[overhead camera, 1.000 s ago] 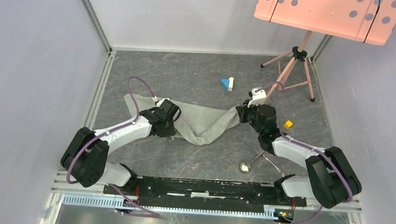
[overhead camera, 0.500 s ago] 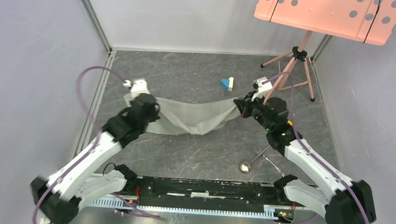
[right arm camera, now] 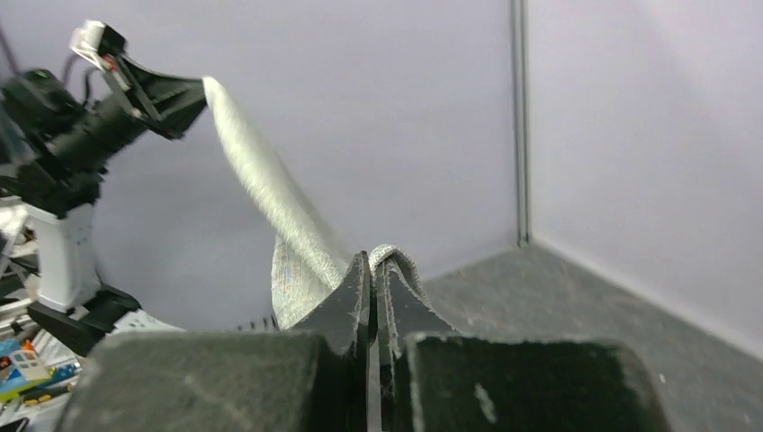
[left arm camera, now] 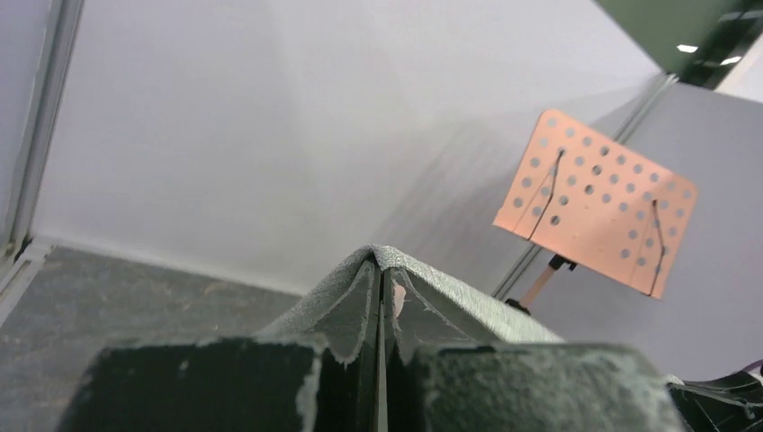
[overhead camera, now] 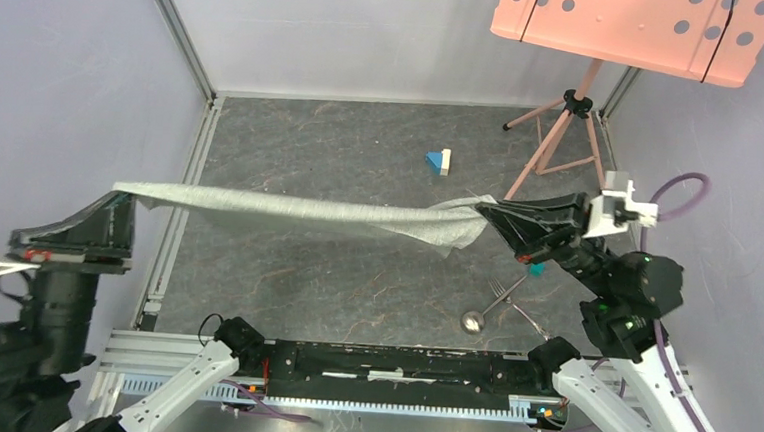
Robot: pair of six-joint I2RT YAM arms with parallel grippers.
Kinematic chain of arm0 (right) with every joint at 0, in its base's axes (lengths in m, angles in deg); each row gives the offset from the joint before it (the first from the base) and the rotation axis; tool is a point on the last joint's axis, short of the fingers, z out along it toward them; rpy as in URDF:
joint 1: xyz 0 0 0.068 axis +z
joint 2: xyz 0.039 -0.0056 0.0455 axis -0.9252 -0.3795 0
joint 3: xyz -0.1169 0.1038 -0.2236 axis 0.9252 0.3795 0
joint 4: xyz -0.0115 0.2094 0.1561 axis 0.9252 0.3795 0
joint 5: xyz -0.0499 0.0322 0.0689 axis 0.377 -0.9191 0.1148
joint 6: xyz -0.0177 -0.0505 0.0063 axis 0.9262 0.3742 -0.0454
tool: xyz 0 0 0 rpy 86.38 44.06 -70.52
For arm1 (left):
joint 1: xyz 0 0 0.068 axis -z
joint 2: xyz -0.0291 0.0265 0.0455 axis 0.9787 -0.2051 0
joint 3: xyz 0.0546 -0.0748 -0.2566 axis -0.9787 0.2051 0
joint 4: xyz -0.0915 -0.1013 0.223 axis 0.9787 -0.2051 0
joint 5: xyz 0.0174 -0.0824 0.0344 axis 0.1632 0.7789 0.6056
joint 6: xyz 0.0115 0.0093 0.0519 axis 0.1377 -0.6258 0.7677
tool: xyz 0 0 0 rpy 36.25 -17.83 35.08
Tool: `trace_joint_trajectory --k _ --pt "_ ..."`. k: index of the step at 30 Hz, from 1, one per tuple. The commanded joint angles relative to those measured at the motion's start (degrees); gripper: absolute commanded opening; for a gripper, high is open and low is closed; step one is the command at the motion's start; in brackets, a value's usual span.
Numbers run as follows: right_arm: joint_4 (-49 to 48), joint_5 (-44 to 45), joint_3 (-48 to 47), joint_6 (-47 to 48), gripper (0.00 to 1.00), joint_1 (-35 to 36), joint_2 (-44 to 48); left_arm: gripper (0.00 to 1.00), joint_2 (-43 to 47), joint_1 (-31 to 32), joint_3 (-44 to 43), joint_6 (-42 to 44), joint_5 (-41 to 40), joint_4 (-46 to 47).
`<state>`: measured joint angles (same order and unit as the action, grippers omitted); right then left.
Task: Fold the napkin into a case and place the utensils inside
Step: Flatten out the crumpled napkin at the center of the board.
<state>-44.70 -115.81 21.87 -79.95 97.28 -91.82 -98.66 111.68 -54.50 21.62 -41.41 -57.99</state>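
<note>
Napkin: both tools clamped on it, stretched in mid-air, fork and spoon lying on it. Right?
No. Left tool and right tool do clamp the napkin stretched mid-air, but the fork and spoon lie on the table, off the cloth; top external view shows it.

Matt grey woven cloth napkin (overhead camera: pixel 298 211), shiny metal utensils (overhead camera: pixel 472 322), mottled matt table (overhead camera: pixel 362 145)

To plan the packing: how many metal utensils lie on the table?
2. The spoon lies toward the near edge, right of centre; the fork lies just behind it, handles crossing. The raised napkin may hide more.
</note>
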Motion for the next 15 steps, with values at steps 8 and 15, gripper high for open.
trace_joint_trajectory --k 8,15 --pt "0.3 19.4 -0.1 -0.8 0.01 0.1 -11.4 0.02 -25.1 0.1 -1.3 3.7 -23.6 -2.0" --pt "-13.0 37.0 -1.6 5.9 0.01 -0.1 -40.1 0.02 -56.4 -17.7 -5.8 -0.7 -22.9 1.5"
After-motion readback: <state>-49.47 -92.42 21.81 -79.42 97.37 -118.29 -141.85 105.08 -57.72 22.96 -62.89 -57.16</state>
